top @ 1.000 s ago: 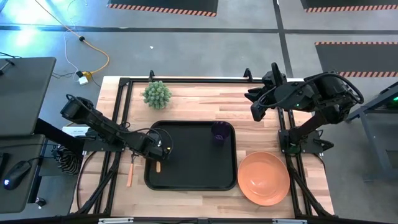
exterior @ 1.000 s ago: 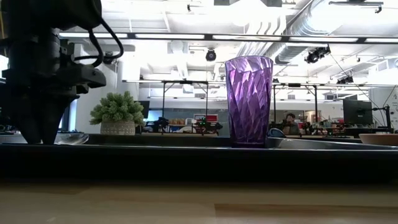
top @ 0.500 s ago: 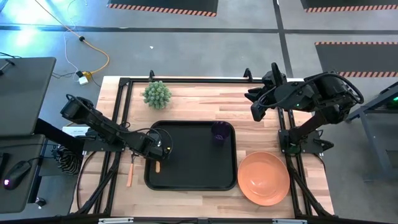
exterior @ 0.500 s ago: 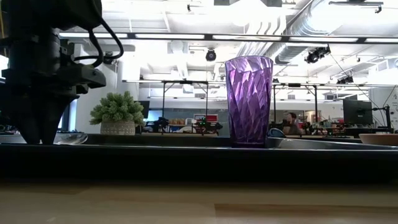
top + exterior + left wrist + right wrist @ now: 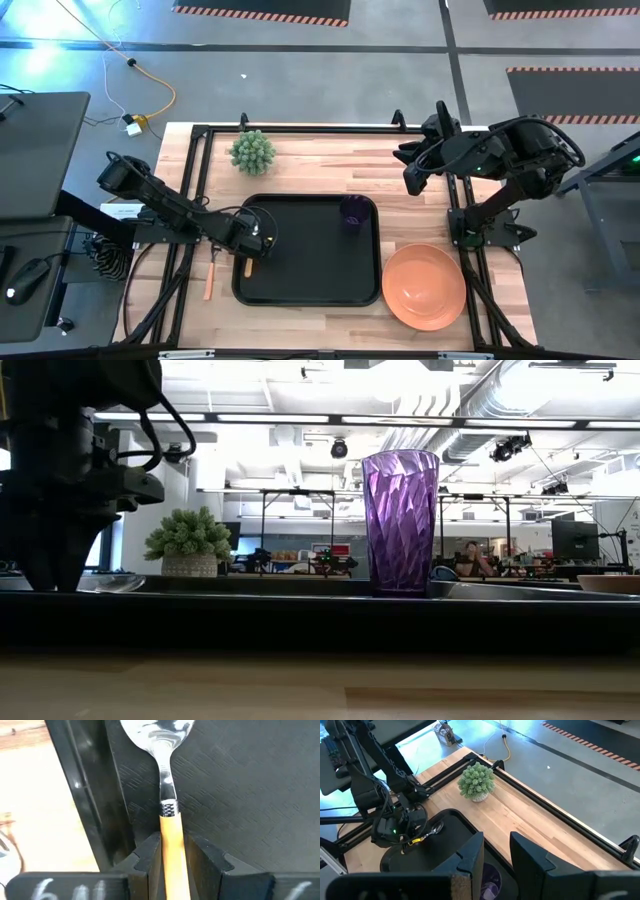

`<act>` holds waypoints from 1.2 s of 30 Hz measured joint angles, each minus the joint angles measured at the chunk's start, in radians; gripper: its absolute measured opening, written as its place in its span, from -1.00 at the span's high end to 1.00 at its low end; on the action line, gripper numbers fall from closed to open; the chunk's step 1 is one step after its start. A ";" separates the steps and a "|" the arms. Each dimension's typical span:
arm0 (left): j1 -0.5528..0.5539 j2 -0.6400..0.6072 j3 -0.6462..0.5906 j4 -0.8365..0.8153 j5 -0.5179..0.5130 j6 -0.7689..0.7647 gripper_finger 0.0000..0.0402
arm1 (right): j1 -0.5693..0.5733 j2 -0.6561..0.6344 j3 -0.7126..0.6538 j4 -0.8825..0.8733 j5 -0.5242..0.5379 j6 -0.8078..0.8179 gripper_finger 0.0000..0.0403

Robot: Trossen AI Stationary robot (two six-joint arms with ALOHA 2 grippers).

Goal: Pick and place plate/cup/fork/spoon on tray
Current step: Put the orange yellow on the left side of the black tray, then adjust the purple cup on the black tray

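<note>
Gripping spoon [image 5: 171, 827] in left pincer [image 5: 172, 857], fork [image 5: 209, 278] visible overhead and partly in left wrist view

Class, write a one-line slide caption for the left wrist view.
Left gripper grips the spoon by its orange handle over the black tray.

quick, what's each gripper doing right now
Left gripper: closed on the spoon handle, over the tray.
Right gripper: open, holding nothing, raised.
</note>
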 joint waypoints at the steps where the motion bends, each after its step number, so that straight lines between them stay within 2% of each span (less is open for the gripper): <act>1: 0.000 0.000 0.004 -0.001 0.000 0.000 0.58 | 0.000 0.000 0.000 0.000 0.000 0.000 0.57; 19: 0.000 -0.002 0.021 -0.010 -0.009 0.019 0.58 | 0.000 0.000 0.000 0.000 0.000 0.000 0.57; 27: 0.000 -0.043 0.021 0.002 -0.075 0.019 0.58 | 0.000 0.000 0.000 0.000 0.000 0.000 0.57; 36: 0.000 -0.039 0.021 0.216 -0.112 0.090 0.58 | 0.000 0.000 0.000 0.000 0.000 0.015 0.57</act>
